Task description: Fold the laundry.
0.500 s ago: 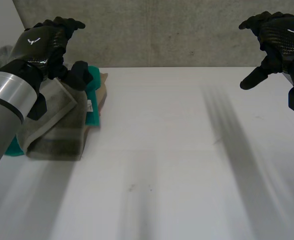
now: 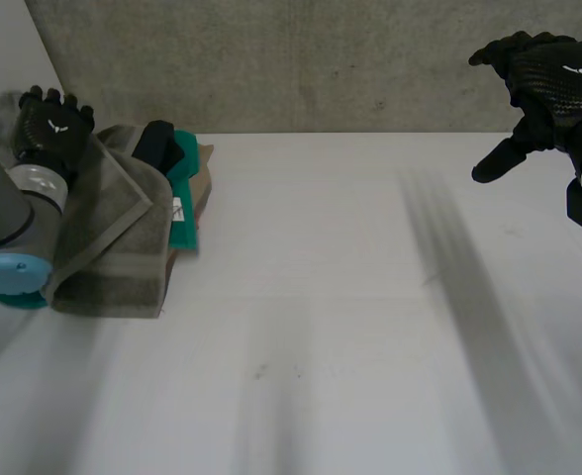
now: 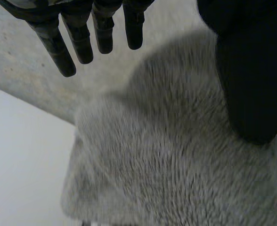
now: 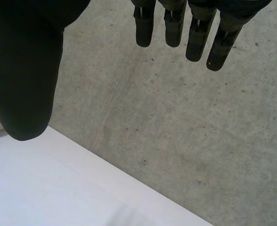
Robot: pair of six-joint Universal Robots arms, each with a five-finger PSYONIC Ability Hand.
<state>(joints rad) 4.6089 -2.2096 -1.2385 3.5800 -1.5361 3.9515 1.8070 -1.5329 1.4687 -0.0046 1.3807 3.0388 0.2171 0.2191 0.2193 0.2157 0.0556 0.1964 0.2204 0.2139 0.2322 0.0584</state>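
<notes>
Left hand [image 2: 48, 124] hovers released over a fuzzy grey cloth [image 3: 176, 165] far left; a sloppy grab could drag the neighbouring towel [image 2: 113, 237] along too. Right hand [image 2: 548, 79] is relaxed, empty.

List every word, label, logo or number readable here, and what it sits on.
No readable words or numbers.
White bird-like emblem, no letters: on the back of the left robot hand, and the same on the right robot hand.
Small white tag at the edge of the grey towel: too small to read.
</notes>
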